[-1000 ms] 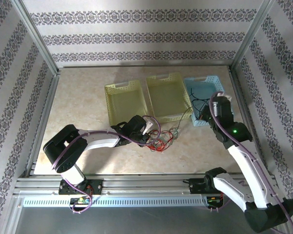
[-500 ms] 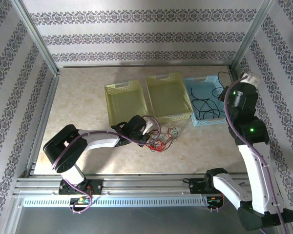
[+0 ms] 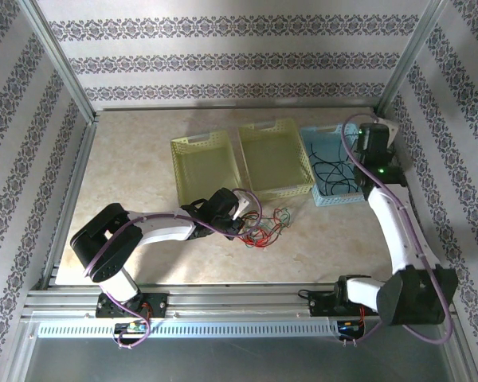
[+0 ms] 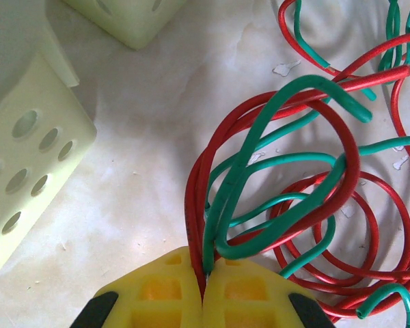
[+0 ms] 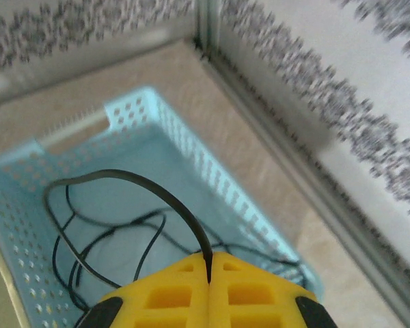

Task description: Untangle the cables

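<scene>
A tangle of red and green cables [image 3: 267, 223] lies on the table in front of the baskets. My left gripper [image 3: 243, 208] is at its left edge, shut on a red and a green strand [image 4: 212, 232] whose loops [image 4: 294, 205] spread out ahead of the fingers. Black cables [image 3: 334, 175] lie coiled in the blue basket [image 3: 334, 199]. My right gripper [image 3: 376, 135] hangs above that basket's far right corner, shut on one black cable [image 5: 157, 195] that arches down into the basket [image 5: 191, 137].
Two yellow-green baskets [image 3: 199, 142] [image 3: 275, 127] stand side by side left of the blue one; a corner of one [image 4: 34, 157] is close to my left fingers. The metal frame post and wall [image 5: 294, 123] run just right of the blue basket.
My right arm swung from the blue basket's near right side to its far right corner, carrying the black cable, which no longer stretches to the tangle. The left arm stayed still.
</scene>
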You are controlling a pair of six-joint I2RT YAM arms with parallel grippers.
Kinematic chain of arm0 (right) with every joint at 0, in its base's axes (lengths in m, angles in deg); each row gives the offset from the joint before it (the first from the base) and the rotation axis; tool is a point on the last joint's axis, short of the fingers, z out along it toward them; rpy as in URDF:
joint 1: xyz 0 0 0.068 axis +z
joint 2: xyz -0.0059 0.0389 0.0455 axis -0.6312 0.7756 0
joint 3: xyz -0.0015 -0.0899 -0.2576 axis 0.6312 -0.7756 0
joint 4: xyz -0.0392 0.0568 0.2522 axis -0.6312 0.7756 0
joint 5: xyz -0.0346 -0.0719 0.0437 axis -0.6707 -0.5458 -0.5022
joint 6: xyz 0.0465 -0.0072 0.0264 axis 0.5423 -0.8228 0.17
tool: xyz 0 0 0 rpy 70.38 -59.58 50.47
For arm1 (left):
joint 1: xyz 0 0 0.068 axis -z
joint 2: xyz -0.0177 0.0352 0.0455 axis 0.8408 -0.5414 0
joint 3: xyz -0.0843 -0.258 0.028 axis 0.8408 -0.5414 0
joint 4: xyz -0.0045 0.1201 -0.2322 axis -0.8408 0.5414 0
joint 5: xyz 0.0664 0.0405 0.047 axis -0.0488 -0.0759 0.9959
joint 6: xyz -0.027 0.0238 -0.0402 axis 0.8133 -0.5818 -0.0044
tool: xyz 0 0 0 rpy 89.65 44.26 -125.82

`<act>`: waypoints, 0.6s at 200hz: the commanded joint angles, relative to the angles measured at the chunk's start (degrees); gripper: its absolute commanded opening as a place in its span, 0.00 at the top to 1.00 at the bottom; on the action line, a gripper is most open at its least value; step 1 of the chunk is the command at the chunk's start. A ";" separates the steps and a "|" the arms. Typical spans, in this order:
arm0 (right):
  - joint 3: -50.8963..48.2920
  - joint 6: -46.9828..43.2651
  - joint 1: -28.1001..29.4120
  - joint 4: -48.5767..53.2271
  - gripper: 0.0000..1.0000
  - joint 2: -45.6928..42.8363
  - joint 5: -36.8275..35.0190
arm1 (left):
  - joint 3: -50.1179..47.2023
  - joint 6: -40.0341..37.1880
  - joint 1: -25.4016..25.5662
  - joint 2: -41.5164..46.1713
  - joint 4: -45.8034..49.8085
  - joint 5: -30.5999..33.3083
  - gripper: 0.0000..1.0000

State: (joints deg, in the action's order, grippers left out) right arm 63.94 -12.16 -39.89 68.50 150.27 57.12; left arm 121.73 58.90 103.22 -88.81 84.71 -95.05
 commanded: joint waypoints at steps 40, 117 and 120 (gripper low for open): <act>1.81 7.69 -2.23 5.95 0.52 5.37 12.74 | -0.47 -0.25 -0.36 1.47 1.13 0.84 1.00; -5.35 8.20 -1.31 10.85 0.45 -8.11 15.44 | -0.26 -0.25 -0.29 0.53 0.77 0.21 1.00; -5.81 8.46 -0.89 10.72 0.45 -8.82 16.12 | -0.26 -0.32 -0.29 0.50 0.84 0.21 1.00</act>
State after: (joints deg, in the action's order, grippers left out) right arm 61.49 -5.42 -41.62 76.21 143.91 70.19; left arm 121.69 58.90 103.22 -88.70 84.69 -95.05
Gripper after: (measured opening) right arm 0.553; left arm 0.041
